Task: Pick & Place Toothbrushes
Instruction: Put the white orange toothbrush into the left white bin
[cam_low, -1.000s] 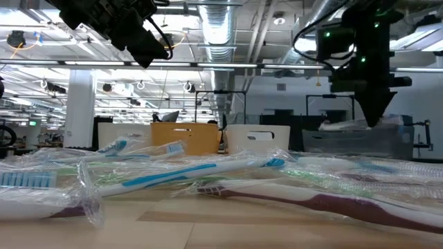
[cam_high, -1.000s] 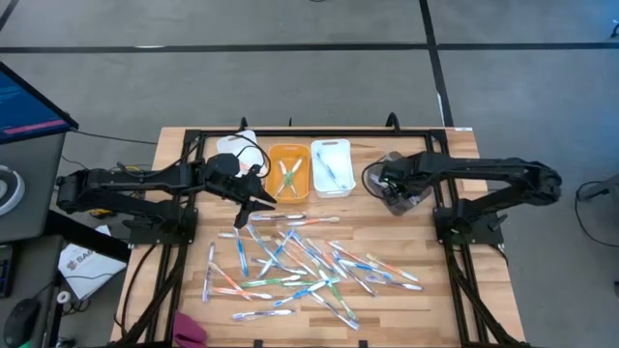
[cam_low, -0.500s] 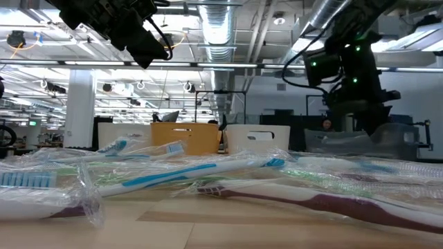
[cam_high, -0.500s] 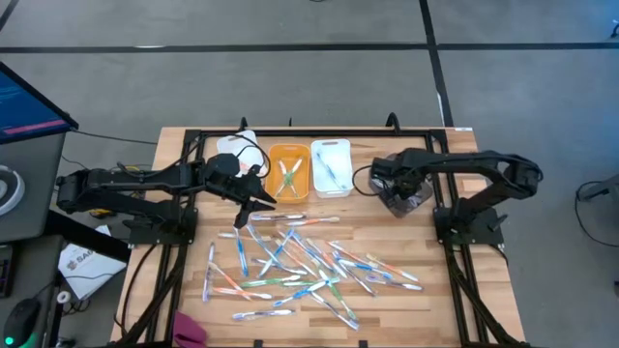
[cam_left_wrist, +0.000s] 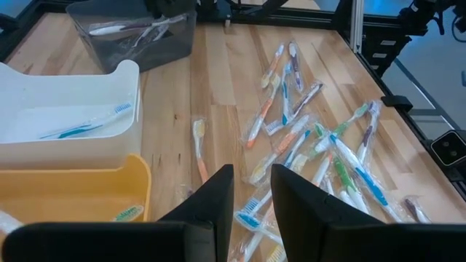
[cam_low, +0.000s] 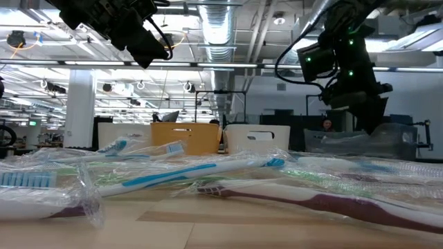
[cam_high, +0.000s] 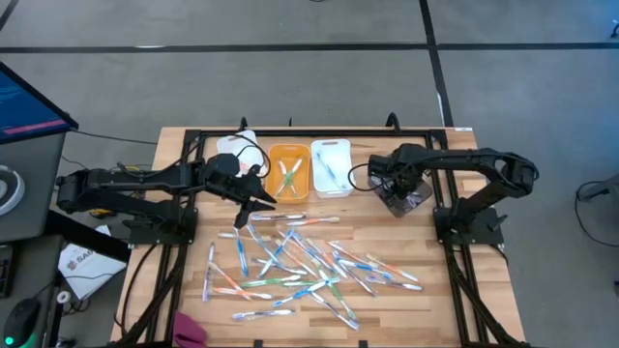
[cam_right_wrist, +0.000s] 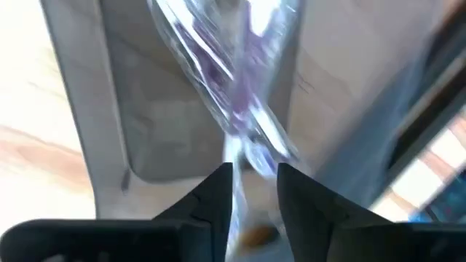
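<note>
Wooden tabletop [cam_high: 184, 145] is framed by black rails, with grey floor around it and an open workshop seen behind in the low view.

Left tool [cam_high: 253, 205] is held above the tabletop just left of the orange bin [cam_high: 287, 170], at the far edge of the toothbrush pile [cam_high: 309, 266]. Its fingers [cam_left_wrist: 215, 200] are seen slightly apart with nothing between them; wrapped brushes lie on the wood directly beyond the tips.

Toothbrush pile is spread across the middle of the tabletop, mostly blue and white, some green and orange-pink. A few brushes lie in the orange bin and one blue one in the white bin [cam_high: 331, 167] beside it.

Right tool [cam_high: 392, 190] is positioned over the clear grey bin [cam_high: 404, 196] at the right. In the right wrist view its fingers [cam_right_wrist: 218, 191] stand a little apart, and a wrapped purple toothbrush [cam_right_wrist: 233, 94] lies just beyond the tips inside that bin; whether it is gripped cannot be told.
</note>
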You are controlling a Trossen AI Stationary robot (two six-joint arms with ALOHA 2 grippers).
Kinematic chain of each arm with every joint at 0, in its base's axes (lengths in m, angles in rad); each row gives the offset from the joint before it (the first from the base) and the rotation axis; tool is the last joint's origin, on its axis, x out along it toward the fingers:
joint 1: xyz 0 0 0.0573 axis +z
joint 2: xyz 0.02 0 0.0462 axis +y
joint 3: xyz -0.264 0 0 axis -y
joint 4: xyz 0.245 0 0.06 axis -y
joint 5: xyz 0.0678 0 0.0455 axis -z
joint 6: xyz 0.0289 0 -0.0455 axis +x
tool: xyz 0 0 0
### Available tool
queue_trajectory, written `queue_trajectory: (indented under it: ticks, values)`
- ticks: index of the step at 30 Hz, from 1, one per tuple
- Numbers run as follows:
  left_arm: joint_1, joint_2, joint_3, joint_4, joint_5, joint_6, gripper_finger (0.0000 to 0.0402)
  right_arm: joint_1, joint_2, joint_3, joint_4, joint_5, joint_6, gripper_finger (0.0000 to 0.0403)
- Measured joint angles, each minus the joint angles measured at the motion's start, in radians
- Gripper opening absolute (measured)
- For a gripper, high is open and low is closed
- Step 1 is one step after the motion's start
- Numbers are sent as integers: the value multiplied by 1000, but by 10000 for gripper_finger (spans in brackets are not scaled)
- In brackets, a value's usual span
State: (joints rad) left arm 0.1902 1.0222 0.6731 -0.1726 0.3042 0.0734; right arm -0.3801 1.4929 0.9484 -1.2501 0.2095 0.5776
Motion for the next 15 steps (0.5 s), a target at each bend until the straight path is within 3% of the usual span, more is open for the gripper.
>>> queue_trajectory:
  ticks: [7, 15]
  values:
    - [0, 0, 0, -2, 0, 0, 88, 14, -10, 123, -201, 7, 71, 124]
    - [0, 0, 0, -5, 0, 0, 88, 181, -111, 258, -239, -27, -37, 121]
